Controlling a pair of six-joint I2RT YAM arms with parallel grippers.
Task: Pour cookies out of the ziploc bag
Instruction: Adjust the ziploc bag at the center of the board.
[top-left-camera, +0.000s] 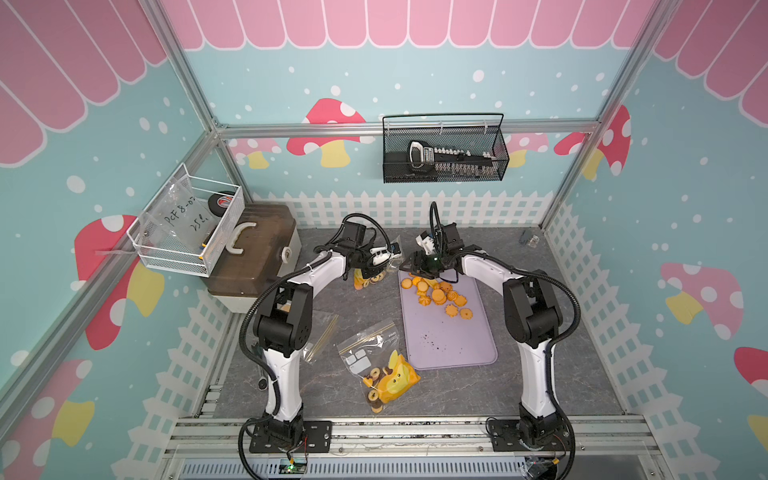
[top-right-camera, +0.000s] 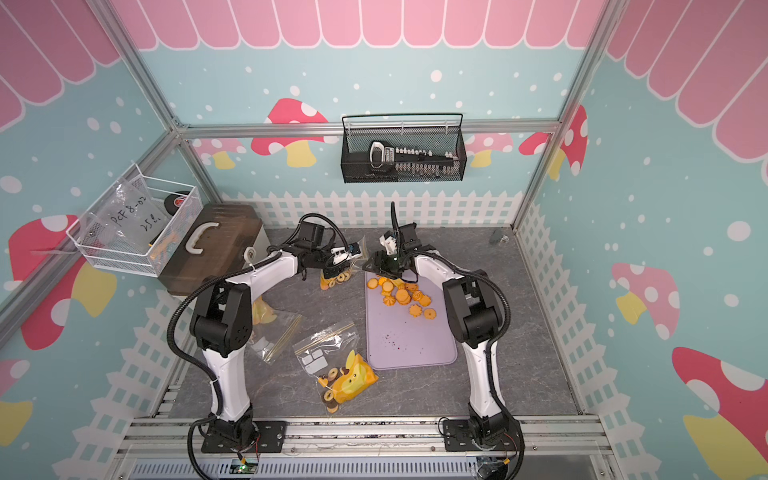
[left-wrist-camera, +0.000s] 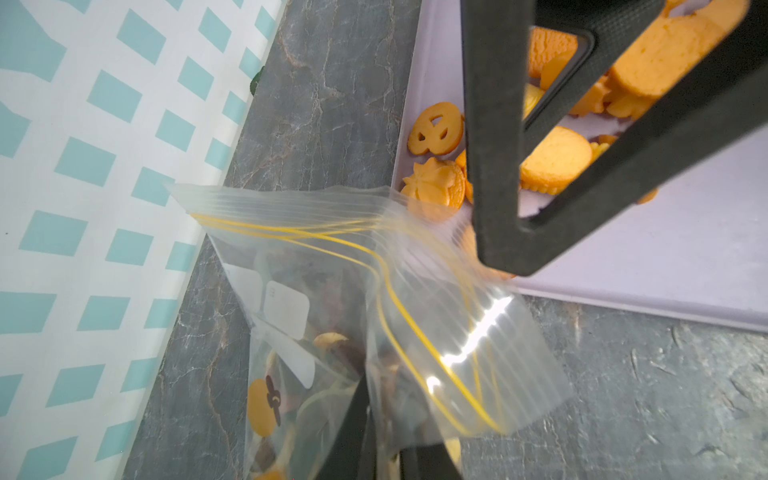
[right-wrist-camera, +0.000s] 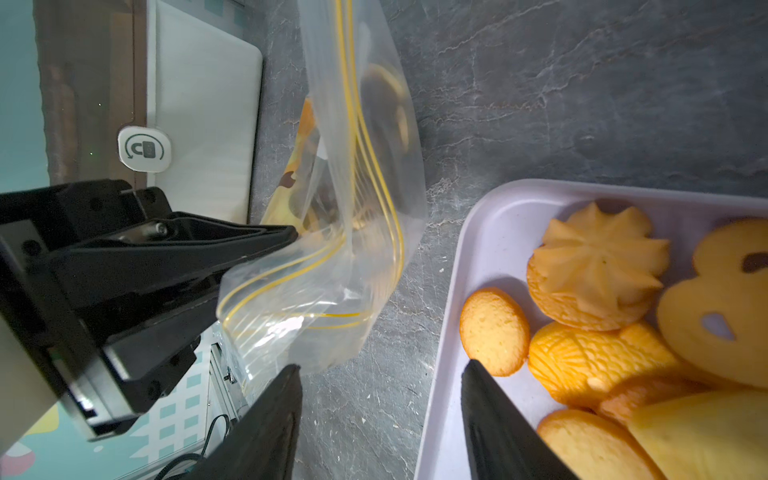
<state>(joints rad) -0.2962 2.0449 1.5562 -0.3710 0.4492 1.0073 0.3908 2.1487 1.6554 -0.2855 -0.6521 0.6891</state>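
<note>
I'm working on a grey, marble-veined table (top-left-camera: 332, 395) boxed in by teal walls printed with red mushrooms, a pink awning and a white picket fence. A lilac tray (top-left-camera: 451, 345) lies flat right of centre. Orange cookies (top-left-camera: 437, 296) are heaped loosely at its far end, and its near end is bare but for dark crumbs.

My left end effector (right-wrist-camera: 291, 240) is clenched on the ziploc bag (right-wrist-camera: 357, 232), which hangs just off the tray's far left corner with more cookies inside. I cannot tell whether its bottom touches the table. My right end effector (right-wrist-camera: 380, 370) is released and grips nothing. Its jaws stand apart over the tray's edge, with the bag's yellow-striped mouth just beside one finger.

A second bag (top-left-camera: 380, 374) and a third bag (top-left-camera: 322, 332) lie nearer the arm bases. A brown-lidded box (top-left-camera: 253, 249) stands far left, with a white wire basket (top-left-camera: 189, 232) over it. A black mesh basket (top-left-camera: 444, 153) hangs on the back wall.
</note>
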